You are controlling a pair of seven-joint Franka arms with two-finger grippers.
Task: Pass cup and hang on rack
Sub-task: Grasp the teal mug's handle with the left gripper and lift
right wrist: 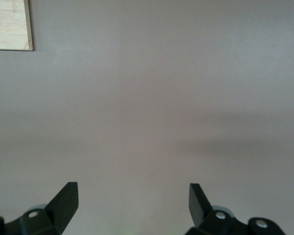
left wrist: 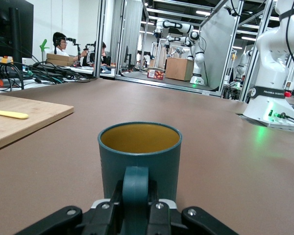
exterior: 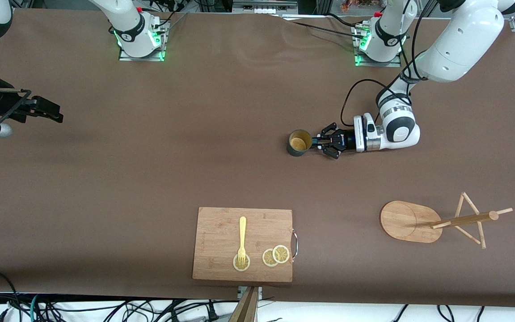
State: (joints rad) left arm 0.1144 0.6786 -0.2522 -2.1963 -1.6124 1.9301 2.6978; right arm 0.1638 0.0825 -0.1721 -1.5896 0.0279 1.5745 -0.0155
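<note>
The dark teal cup [exterior: 299, 143] with a yellowish-tan inside is upright at table height in the middle of the table. My left gripper [exterior: 319, 143] is shut on its handle from the left arm's side. In the left wrist view the cup [left wrist: 139, 152] is straight ahead and the left gripper [left wrist: 135, 198] clamps the handle. The bamboo rack [exterior: 411, 222] is nearer the front camera, toward the left arm's end, with pole and pegs [exterior: 467, 219]. My right gripper [exterior: 54, 115] is open and empty over the table at the right arm's end; in the right wrist view it [right wrist: 132, 200] is over bare table.
A wooden cutting board [exterior: 242, 243] lies near the front edge with a yellow fork [exterior: 242, 239] and lemon slices [exterior: 276, 255] on it. It also shows in the left wrist view [left wrist: 24, 120] and its corner in the right wrist view [right wrist: 10, 24].
</note>
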